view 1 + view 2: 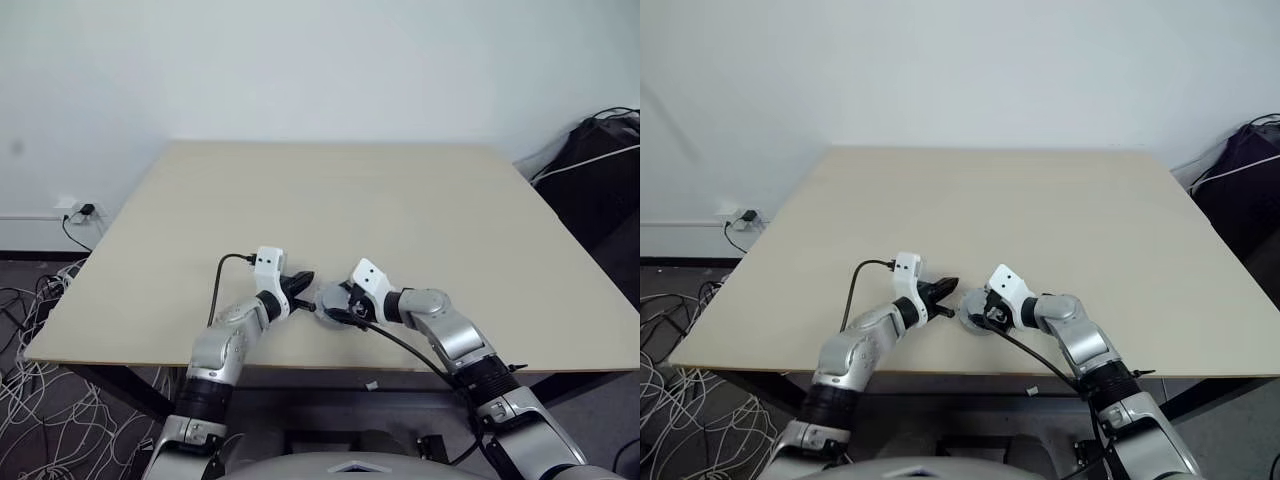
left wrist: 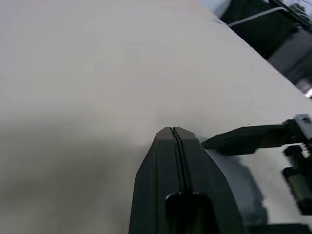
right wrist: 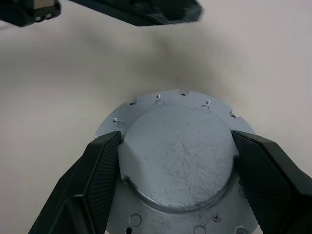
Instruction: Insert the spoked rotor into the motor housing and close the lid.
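No writing is legible. The right end effector clamps a round silvery part on the surface; at its nine o'clock, the left end effector is closed, empty.

The silvery round part is cut off below and flanked by the right gripper's fingers.

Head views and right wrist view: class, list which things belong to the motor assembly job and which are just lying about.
Job in hand:
silver part, gripped by the right hand
left hand, shut, beside it
table

Lying about:
black bag
floor cables
wall plug
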Action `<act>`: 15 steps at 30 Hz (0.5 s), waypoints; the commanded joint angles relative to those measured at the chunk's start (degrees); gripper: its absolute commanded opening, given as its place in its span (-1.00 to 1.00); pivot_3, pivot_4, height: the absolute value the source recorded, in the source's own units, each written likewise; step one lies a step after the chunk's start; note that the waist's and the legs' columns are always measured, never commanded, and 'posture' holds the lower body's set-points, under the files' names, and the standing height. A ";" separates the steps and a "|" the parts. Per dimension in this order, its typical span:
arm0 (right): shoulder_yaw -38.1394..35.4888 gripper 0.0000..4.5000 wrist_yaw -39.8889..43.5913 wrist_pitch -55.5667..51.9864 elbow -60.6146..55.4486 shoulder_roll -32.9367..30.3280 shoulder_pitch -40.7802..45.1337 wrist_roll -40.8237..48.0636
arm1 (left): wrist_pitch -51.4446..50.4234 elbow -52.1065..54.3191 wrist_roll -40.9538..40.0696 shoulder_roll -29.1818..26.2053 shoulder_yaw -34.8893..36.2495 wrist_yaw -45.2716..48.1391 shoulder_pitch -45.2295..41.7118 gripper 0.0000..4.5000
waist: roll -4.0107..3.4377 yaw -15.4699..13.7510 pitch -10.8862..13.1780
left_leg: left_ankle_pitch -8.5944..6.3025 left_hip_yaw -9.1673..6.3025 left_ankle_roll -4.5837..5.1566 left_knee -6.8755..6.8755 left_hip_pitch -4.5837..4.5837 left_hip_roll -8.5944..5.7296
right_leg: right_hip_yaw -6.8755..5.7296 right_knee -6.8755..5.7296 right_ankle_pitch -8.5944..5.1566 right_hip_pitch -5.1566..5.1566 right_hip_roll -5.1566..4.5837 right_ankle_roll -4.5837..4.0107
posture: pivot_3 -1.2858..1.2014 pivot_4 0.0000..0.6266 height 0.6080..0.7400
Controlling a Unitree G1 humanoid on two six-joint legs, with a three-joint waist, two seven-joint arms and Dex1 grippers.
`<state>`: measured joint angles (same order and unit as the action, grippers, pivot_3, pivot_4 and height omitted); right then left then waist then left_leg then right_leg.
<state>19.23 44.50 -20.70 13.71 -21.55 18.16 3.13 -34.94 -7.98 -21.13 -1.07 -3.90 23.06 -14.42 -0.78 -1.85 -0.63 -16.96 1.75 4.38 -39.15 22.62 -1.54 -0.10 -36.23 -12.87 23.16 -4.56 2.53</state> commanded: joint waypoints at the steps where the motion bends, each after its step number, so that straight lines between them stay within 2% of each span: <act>1: 0.46 0.46 -1.07 -2.78 2.00 -0.59 -1.08 -2.02 | -3.23 -1.47 -2.31 0.26 1.37 1.41 -2.90 -1.00 | 0.00 0.16 0.00 | 0.00 -0.01 -0.01 0.00 0.00 0.00 | 0.00 0.01 0.00 0.01 0.01 0.00 | 0.03 -1.00 1.00; 15: 0.39 0.46 -1.62 -2.89 1.35 -0.53 -1.17 -2.05 | -10.15 -6.77 0.54 -2.76 -2.29 3.95 -5.88 -1.00 | 0.00 0.23 0.01 | 0.01 -0.03 -0.03 0.03 0.01 -0.01 | 0.02 0.06 0.00 0.00 -0.02 -0.01 | 0.03 -1.00 1.00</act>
<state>19.28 43.79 -21.56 12.73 -21.37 17.78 3.12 -44.60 -15.08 -21.18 -3.50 -5.25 26.33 -18.81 -0.77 -1.62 -0.63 -16.95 1.72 4.35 -39.12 22.63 -1.55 -0.07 -36.17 -12.87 23.17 -4.58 2.53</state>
